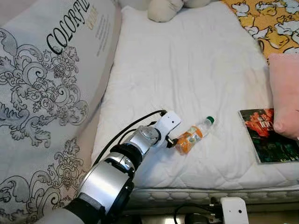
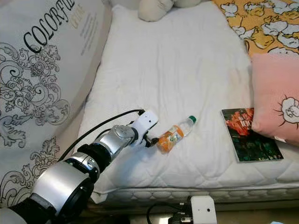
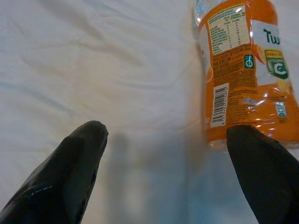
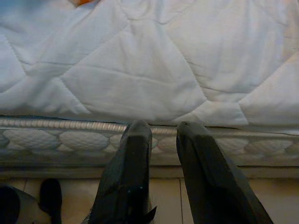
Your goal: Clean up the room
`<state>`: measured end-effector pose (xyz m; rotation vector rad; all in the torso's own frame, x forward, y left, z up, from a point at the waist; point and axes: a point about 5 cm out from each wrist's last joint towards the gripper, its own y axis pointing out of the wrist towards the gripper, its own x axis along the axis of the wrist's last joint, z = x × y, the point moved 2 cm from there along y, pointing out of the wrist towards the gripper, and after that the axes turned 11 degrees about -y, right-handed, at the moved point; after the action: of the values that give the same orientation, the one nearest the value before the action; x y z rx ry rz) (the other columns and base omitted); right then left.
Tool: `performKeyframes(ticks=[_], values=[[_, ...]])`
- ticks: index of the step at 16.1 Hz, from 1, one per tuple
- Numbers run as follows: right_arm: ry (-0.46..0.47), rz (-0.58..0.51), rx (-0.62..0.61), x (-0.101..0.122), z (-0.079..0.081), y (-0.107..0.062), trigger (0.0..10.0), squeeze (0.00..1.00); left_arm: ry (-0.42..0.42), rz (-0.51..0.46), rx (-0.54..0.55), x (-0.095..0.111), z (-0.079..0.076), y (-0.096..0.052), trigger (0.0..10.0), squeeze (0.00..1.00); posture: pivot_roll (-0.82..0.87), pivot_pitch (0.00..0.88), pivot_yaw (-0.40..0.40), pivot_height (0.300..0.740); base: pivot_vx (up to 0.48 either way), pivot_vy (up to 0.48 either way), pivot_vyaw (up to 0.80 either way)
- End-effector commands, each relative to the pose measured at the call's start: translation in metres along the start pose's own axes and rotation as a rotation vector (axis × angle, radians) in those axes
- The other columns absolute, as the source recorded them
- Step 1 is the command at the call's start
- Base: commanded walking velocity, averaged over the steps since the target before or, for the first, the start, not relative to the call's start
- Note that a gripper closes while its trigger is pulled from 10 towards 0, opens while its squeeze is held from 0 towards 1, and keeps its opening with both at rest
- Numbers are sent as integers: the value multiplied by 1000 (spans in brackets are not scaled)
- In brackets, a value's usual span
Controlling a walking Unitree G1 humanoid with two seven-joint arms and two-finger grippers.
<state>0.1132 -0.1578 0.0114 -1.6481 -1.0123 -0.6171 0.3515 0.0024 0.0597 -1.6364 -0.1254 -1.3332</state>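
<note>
bed tidy-up | my left gripper [image 3: 166,140] reaches out, jaws wide and empty, one finger just off the orange bottle [image 1: 192,136] lying near the mattress [image 1: 187,60] edge | right gripper [image 4: 163,135] idle, jaws nearly closed

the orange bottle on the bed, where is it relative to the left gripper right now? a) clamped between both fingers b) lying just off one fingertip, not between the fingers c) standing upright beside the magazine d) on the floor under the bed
b: the orange-labelled bottle lies on its side on the white mattress, and the open left gripper has one finger at the bottle's base, with bare sheet between the two fingers.
</note>
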Motion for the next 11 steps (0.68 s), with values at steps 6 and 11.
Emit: performKeyframes(ticks=[6,11], values=[[19,-25,2,2,2,-4,10000,0,-33,-201,-154,53,-45,-1,10000,0,-173,125,122,740,0,0,0],[-2,-25,7,1,-1,0,10000,0,-286,-58,-198,16,-77,11,10000,0,-176,115,109,740,0,0,0]])
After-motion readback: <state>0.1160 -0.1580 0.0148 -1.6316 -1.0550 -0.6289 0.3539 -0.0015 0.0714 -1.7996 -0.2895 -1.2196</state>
